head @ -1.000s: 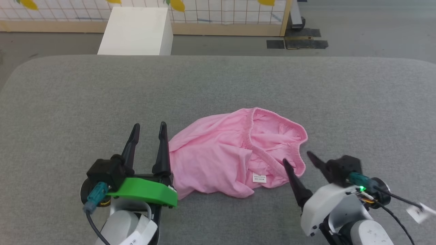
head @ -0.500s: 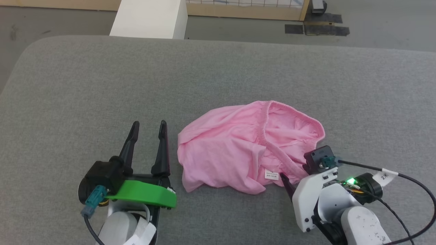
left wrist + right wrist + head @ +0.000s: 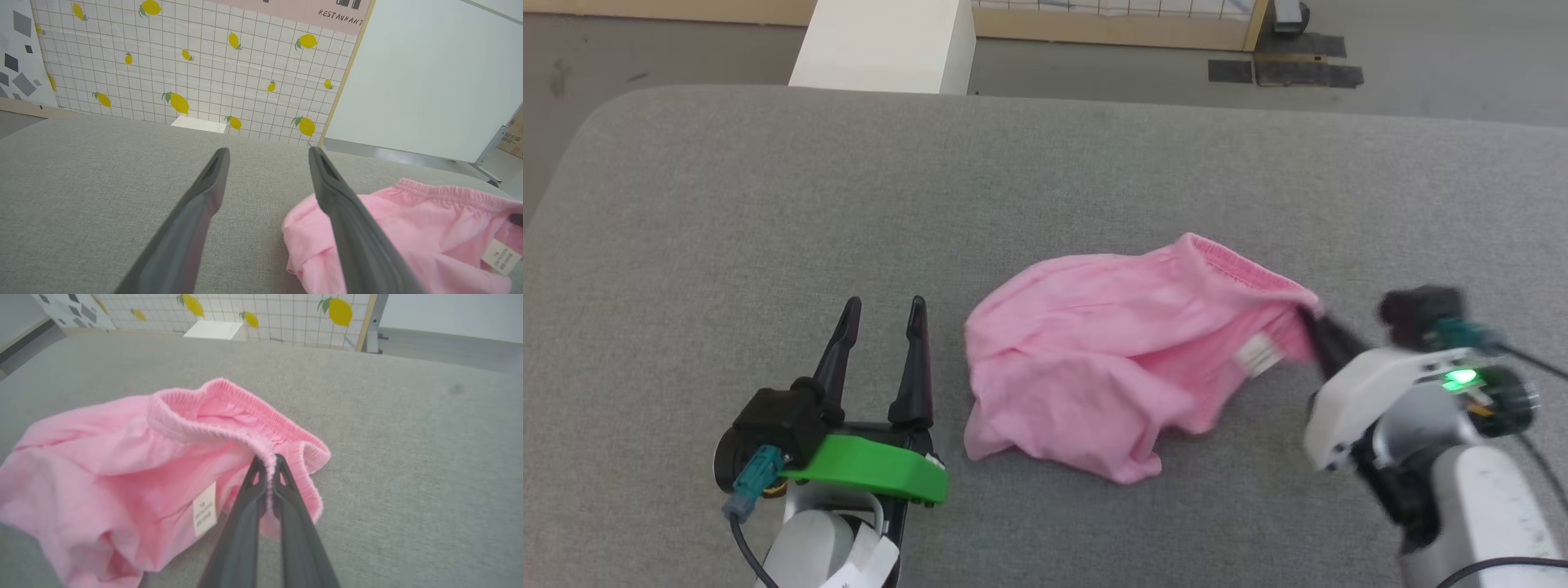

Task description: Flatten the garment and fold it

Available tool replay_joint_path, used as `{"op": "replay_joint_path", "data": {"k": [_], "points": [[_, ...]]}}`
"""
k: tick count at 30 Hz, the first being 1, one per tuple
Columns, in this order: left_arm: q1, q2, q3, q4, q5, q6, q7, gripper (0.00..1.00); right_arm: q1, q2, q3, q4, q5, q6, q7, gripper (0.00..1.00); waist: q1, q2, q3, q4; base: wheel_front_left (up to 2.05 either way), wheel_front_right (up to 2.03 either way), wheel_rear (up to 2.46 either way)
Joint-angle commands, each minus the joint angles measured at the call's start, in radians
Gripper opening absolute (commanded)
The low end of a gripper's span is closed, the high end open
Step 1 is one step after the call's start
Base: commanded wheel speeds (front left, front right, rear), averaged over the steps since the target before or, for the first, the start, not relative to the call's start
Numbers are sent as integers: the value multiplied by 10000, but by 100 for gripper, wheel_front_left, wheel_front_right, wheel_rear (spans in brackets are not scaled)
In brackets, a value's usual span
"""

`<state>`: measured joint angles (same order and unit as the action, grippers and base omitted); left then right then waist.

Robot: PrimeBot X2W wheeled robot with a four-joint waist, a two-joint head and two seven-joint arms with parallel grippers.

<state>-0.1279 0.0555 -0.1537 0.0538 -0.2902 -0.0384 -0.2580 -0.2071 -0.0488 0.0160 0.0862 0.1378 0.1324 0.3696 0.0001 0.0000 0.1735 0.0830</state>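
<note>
Plainly, right wrist view: right claw (image 3: 268,465) pinching garment (image 3: 102,457) waistband (image 3: 192,430).

The one readable word is "RESTAURANT", in dark slanted capitals on a pink band (image 3: 294,9) at the top of the lemon-patterned wall (image 3: 196,73) at the far side; it ends just before the wooden post at the wall's right edge. The small white label (image 3: 205,509) sewn inside the pink garment (image 3: 102,457) carries a few lines of grey print, too small and blurred to read.
</note>
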Motion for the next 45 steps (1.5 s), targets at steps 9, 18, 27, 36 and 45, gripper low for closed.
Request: {"op": "replay_joint_path", "data": {"k": [9,18,27,36,45], "points": [[27,-51,-113,23,-28,3,-37,100,-1505,-14,-2172,-2184,-719,-17,-1321,0,-1,0,-380,-179,0,0,0],[17,-52,-288,125,-84,-16,-37,100,-2569,-14,-732,-2866,-675,-17,-1345,0,-1,0,-532,-11,0,0,0],[-52,-52,-452,198,-132,-53,-37,100,-1547,-14,3299,-277,544,-17,-560,0,-1,0,-393,250,0,0,0],[-63,-52,-429,287,-105,-23,-38,100,-855,-14,4923,910,1590,-17,706,100,-1,0,-336,142,0,0,0],[83,-53,-488,435,-51,-109,-38,100,111,-66,3877,-1255,2063,-17,495,100,-1,0,-729,-461,0,0,0]]}}
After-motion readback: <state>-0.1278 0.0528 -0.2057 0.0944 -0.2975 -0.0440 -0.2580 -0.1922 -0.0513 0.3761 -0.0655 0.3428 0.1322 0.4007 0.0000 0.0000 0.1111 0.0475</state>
